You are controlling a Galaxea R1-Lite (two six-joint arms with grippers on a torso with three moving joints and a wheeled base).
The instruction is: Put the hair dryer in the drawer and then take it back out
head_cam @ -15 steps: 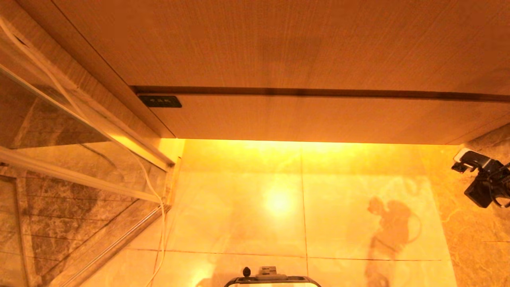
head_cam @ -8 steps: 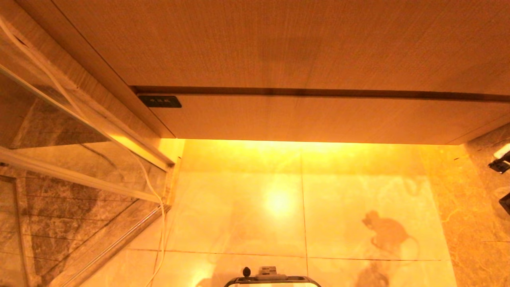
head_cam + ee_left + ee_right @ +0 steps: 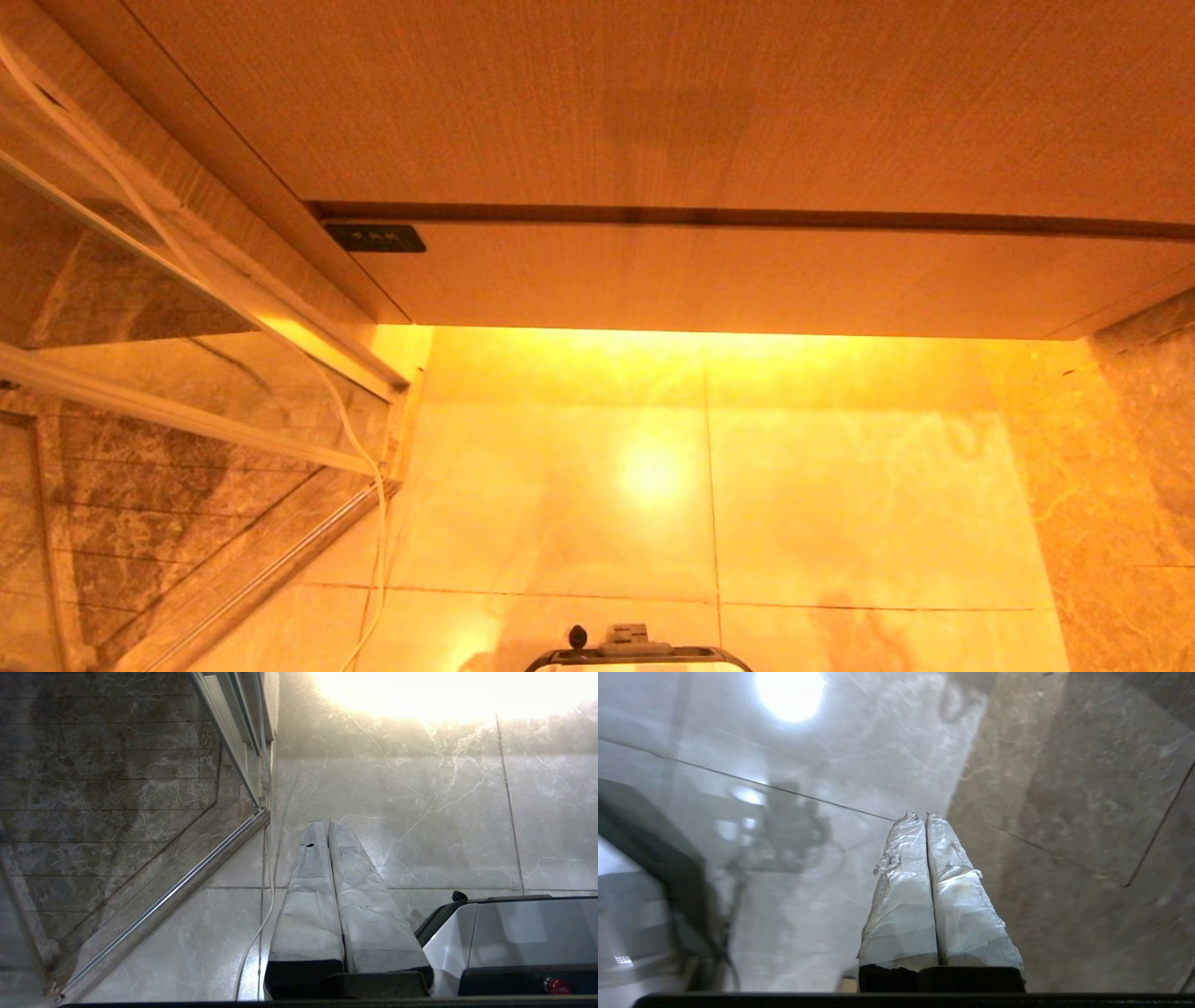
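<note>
Light wood fills the top of my head view: the countertop [image 3: 653, 93] above, and under it the drawer [image 3: 747, 275], pushed flush, its plain front carrying a small dark label plate [image 3: 374, 238] at the left end. The hair dryer appears in none of my views, so I cannot tell where it is. Below the drawer a warm glow washes the polished marble floor [image 3: 560, 504], and a glass shower partition [image 3: 140, 308] with a thin white cable [image 3: 366, 467] running down it stands at the left. Neither arm shows from the head. On my wrist cameras, the left gripper [image 3: 325, 823] hangs over the floor beside the robot's base [image 3: 514, 942], its padded fingers [image 3: 308, 896] pressed together on nothing; the right gripper [image 3: 922, 815] points at the floor too, fingers [image 3: 903, 891] likewise closed and empty.
</note>
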